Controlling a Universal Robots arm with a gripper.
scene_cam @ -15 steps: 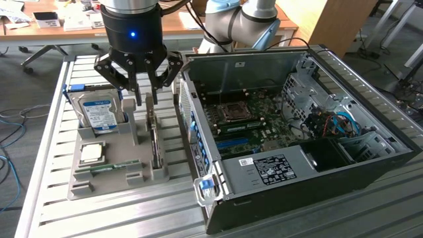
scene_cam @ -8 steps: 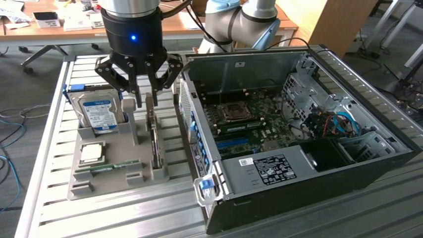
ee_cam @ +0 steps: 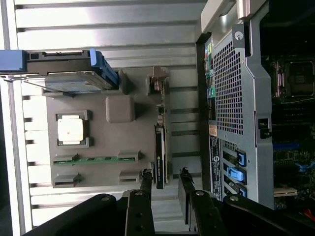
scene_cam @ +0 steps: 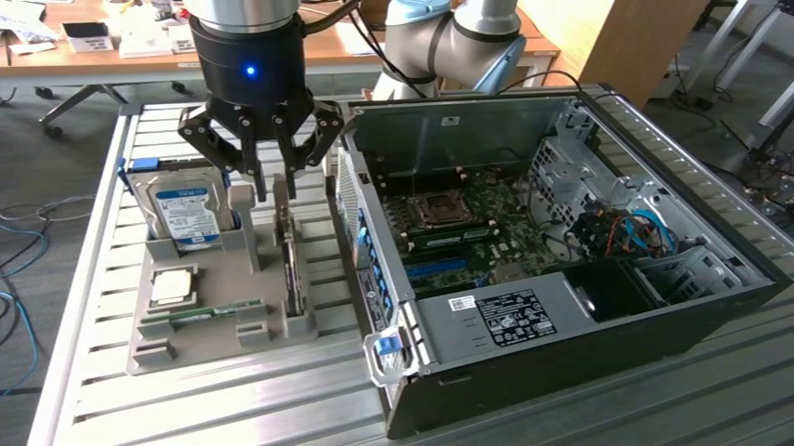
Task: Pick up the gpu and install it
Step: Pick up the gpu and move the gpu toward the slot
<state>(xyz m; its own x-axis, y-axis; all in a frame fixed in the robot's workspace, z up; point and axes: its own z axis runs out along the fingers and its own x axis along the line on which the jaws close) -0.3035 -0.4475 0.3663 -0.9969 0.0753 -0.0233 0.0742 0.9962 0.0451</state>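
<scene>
- While I watch through the exterior view, the gripper (scene_cam: 267, 178) hangs low over the grey holder (scene_cam: 199, 346) that sits on the slatted metal table (scene_cam: 248, 409), at the exterior view's left of the open computer case (scene_cam: 596, 372).
- The graphics card (scene_cam: 289, 255) stands on its long edge in a slot of that holder, along the side nearest the case. It is upright, thin and dark, and it is not lifted.
- From the wrist view I see the card edge-on, with one end of it lying between the two fingers (ee_cam: 146, 184).
- The fingers are spread apart, one on each side of that end. One finger is just beside the card, and a strip of the table shows between the card and the other finger. I cannot see either one pressing on the card.
- A hard drive (scene_cam: 186, 209) with a blue label stands upright at the far end of the holder, at the exterior view's left of the gripper.
- A square processor chip (scene_cam: 174, 283) lies flat in a pocket of the holder, nearer the camera than the drive.
- A narrow green memory stick (scene_cam: 205, 313) lies in its slot just in front of the chip, well apart from the fingers.
- The case lies with its side off, the board inside facing up, and a silver box with a white label sits at its near end.
</scene>
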